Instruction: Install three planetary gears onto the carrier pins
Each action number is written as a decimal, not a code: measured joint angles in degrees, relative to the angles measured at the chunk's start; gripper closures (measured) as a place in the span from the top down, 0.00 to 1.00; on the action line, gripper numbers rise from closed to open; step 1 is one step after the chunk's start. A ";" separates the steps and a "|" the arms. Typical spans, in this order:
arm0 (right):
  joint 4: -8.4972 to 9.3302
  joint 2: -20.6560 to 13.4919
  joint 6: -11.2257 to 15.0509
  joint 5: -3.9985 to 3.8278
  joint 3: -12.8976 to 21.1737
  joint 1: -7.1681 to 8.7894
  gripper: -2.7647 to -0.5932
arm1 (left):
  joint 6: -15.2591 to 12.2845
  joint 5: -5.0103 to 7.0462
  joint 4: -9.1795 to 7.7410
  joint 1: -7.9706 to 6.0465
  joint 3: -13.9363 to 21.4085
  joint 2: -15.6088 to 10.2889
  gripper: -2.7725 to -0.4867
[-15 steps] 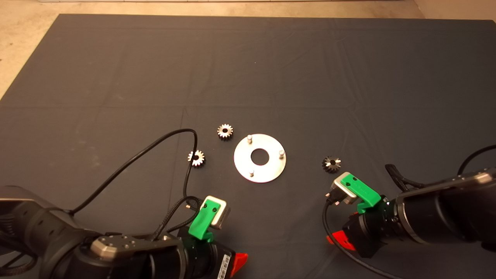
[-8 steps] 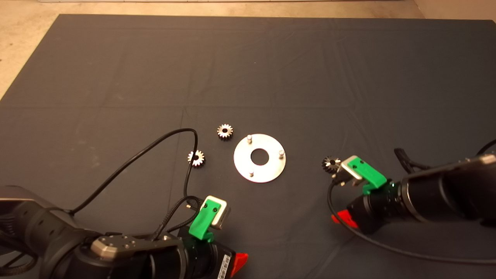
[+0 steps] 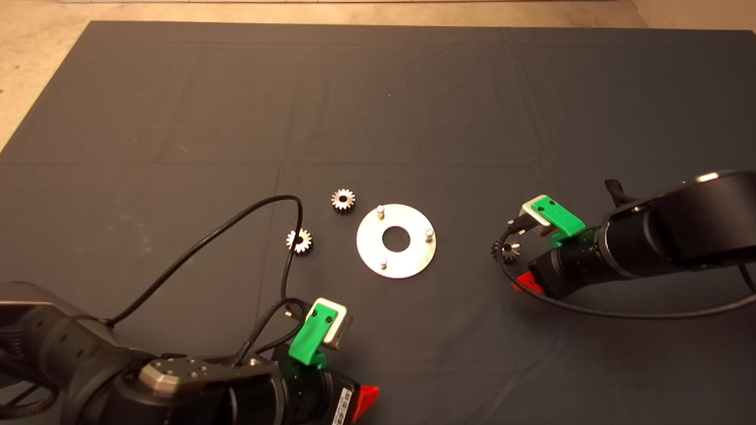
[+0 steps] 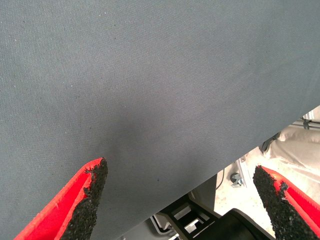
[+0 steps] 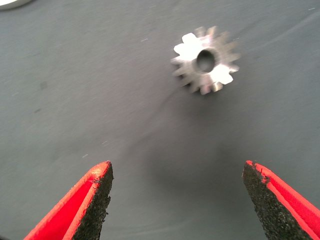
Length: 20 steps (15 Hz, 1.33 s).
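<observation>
On the dark mat [image 3: 378, 100] covering the tabletop, a shiny steel disc [image 3: 413, 260] lies flat near the middle, its three upright pins [image 3: 381, 209] bare. No gear sits on any of them. Two gears lie loose to the disc's left: one [image 3: 343, 200] just beside its upper-left rim, another [image 3: 299, 241] a little further out, next to a black cable [image 3: 195, 251] looping across the mat. The third gear [image 3: 509, 251] lies on the mat to the disc's right, partly hidden in the head view by the right arm's cable.

The right arm reaches in from the right edge, its wrist angled down toward that third gear. The right end effector [image 5: 177, 197] has its red fingers [image 5: 87, 202] spread wide apart, holding nothing; in the right wrist view the gear [image 5: 206, 60] lies flat on the mat ahead of the black pads, off centre toward one finger, its bore facing up, with a sliver of the disc's rim [image 5: 12, 3] at the frame's corner.

The left arm rests at the lower-left edge of the head view. The left end effector [image 4: 182, 197] also stands open and empty, poised over the mat's near edge, with floor and dark equipment visible beyond it.

No readable writing shows on any part.
</observation>
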 joint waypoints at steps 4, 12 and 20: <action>1.16 0.02 -1.61 0.02 -3.66 0.16 0.61 | 0.23 0.01 -0.04 0.00 0.00 0.02 0.69; 1.81 2.76 -2.61 0.02 -8.73 0.16 0.61 | 0.78 0.01 -0.01 0.00 0.00 0.26 0.69; 2.04 4.78 -2.82 0.14 -10.16 0.11 0.61 | 0.80 -0.01 -0.01 0.00 0.00 0.28 0.69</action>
